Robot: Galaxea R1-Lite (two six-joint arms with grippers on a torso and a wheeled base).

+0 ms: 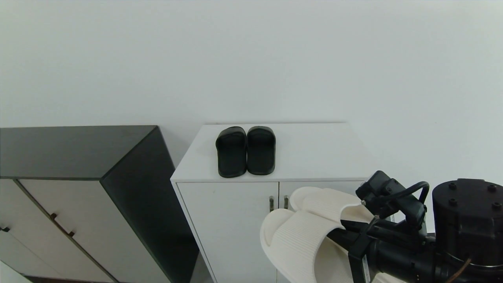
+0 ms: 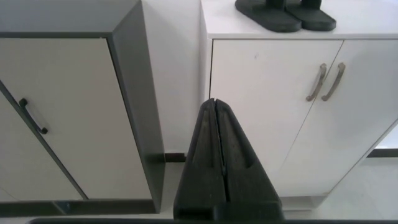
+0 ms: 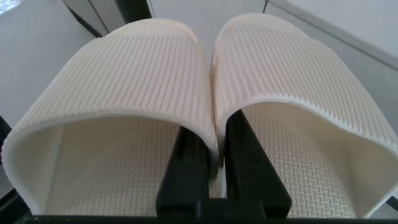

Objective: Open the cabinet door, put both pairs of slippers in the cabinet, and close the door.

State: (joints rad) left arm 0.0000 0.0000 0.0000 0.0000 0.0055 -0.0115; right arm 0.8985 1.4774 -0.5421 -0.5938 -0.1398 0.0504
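Black-topped, beige-fronted sideboard (image 1: 78,151) against a pale wall (image 1: 251,59)

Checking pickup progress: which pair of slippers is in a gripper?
The white ribbed pair, clamped by the right gripper with a finger inside each slipper. The black pair sits untouched on top of the white cabinet.

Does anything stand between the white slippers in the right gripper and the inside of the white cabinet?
Yes. Both cabinet doors are shut, directly ahead of the white slippers held by the right gripper. The left gripper is shut, off the handles.
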